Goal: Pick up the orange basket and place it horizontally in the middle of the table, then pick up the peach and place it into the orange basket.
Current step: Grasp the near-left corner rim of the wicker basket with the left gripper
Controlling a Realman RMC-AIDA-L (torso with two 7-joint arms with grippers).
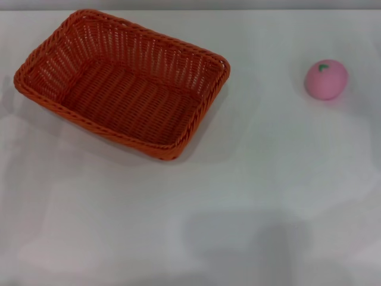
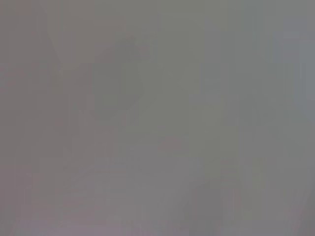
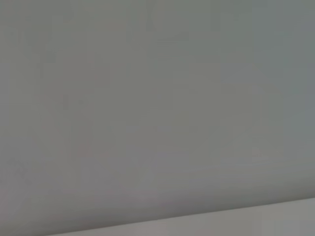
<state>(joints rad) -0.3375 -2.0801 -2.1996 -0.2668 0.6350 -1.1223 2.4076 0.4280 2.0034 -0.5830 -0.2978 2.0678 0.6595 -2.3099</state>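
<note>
Basket: large orange woven rectangular basket (image 1: 122,83), askew at far left, empty.
Peach: small round pink toy peach (image 1: 326,79), far right, well apart.
Surface: plain white surface (image 1: 238,196), bare toward the near edge.
Jaws: neither arm's in view; cannot tell.

Orange basket (image 1: 122,83) — uniformly orange openwork weave, braided rim; peach (image 1: 326,79) — pink, green leaf mark; table (image 1: 250,196) — plain white.
</note>
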